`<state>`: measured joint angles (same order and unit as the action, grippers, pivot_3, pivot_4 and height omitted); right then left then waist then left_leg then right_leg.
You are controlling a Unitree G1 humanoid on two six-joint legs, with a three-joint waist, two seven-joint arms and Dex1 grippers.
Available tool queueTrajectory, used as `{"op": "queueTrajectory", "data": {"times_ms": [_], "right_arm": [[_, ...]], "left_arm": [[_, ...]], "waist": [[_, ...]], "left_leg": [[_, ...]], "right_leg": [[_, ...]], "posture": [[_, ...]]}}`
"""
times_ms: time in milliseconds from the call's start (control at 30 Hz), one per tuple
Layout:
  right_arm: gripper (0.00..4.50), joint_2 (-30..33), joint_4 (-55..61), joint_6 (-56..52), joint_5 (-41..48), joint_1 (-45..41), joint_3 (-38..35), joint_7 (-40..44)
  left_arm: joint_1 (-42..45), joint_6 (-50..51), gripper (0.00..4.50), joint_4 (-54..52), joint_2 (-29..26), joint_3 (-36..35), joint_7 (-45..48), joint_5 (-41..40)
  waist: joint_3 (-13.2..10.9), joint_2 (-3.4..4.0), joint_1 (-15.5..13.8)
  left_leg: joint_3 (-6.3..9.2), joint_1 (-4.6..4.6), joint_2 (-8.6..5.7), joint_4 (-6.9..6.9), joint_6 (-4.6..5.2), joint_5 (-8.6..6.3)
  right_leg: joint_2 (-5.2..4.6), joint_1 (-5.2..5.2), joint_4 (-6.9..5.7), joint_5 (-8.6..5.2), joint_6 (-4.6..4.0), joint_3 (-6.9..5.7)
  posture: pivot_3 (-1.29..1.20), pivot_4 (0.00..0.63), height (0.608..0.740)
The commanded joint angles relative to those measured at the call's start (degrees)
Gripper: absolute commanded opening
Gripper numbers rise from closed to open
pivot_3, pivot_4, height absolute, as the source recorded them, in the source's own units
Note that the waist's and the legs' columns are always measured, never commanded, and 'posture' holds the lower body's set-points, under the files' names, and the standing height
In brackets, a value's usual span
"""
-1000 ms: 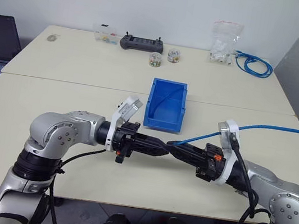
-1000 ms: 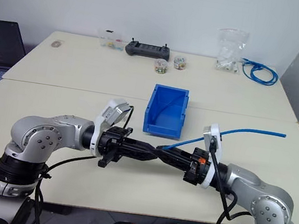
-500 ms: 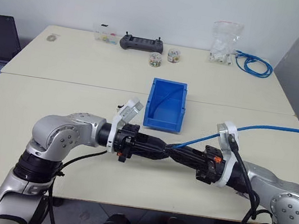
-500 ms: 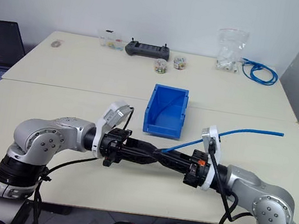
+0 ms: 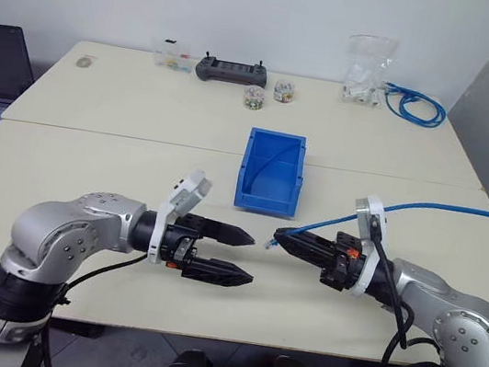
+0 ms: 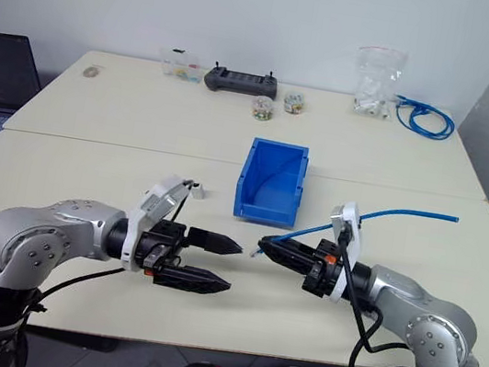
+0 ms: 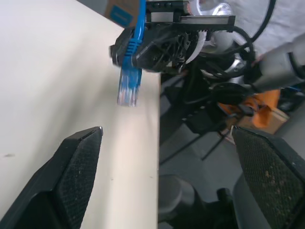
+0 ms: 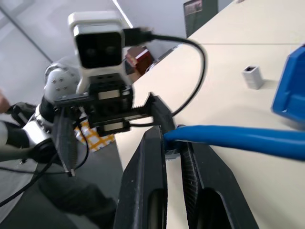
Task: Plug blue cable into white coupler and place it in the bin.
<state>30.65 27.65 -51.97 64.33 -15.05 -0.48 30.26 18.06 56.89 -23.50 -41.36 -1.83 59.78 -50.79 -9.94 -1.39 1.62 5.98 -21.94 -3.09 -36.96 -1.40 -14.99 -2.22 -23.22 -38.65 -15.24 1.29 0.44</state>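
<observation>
- Our right gripper (image 5: 279,237), mid-frame, pinches the blue cable (image 5: 427,209) behind its plug, aiming it left.
- Our left gripper (image 5: 240,256) gapes wide, empty.
- The white coupler (image 6: 197,191) sits on the table left of the bin (image 5: 271,172), unplugged.

blue cable (image 5: 427,209) beside bin (image 5: 271,174)
</observation>
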Motion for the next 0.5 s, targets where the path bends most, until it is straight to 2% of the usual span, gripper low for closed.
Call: {"op": "queueTrajectory", "data": {"times_ms": [33, 200, 333, 500], "right_arm": [[0.13, -0.17, -0.65, 2.73, -2.35, -0.59, -1.42, 1.58], [0.13, 0.26, -2.22, 4.08, -5.45, -0.55, -1.34, 2.95], [0.13, 0.24, -3.28, 4.67, -7.60, -1.21, -0.54, 4.32], [0.13, 0.11, -3.77, 4.97, -9.79, -1.92, -0.01, 5.74]], "left_arm": [[-4.71, -4.47, 4.50, -3.61, 5.81, -4.28, -13.83, 4.45], [-10.52, -10.69, 4.50, -6.90, 15.47, -2.38, -34.95, 18.35], [-11.26, -14.13, 4.50, -3.56, 21.58, -0.16, -50.03, 30.71], [-9.21, -15.60, 4.50, 2.51, 25.31, 0.19, -59.22, 39.43]], "waist": [[0.00, 0.00, -0.18], [-0.03, -0.05, -0.47], [-0.04, -0.06, -0.80], [-0.04, -0.09, -1.22]], "left_leg": [[-0.01, 0.02, 0.00, 0.00, 0.00, 0.00], [0.00, -0.04, 0.00, -0.01, 0.00, 0.00], [-0.07, -0.02, 0.00, -0.01, 0.00, 0.00], [-0.14, 0.00, -0.04, -0.02, 0.00, 0.00]], "right_leg": [[-0.01, 0.01, 0.03, 0.00, 0.00, 0.02], [-0.01, 0.01, 0.08, 0.01, 0.00, 0.01], [0.00, 0.03, 0.08, 0.05, -0.05, 0.06], [0.00, 0.03, 0.07, 0.14, -0.19, 0.10]], "posture": [[0.00, 0.150, 0.740], [0.00, 0.150, 0.740], [0.00, 0.150, 0.740], [0.00, 0.150, 0.740]]}}
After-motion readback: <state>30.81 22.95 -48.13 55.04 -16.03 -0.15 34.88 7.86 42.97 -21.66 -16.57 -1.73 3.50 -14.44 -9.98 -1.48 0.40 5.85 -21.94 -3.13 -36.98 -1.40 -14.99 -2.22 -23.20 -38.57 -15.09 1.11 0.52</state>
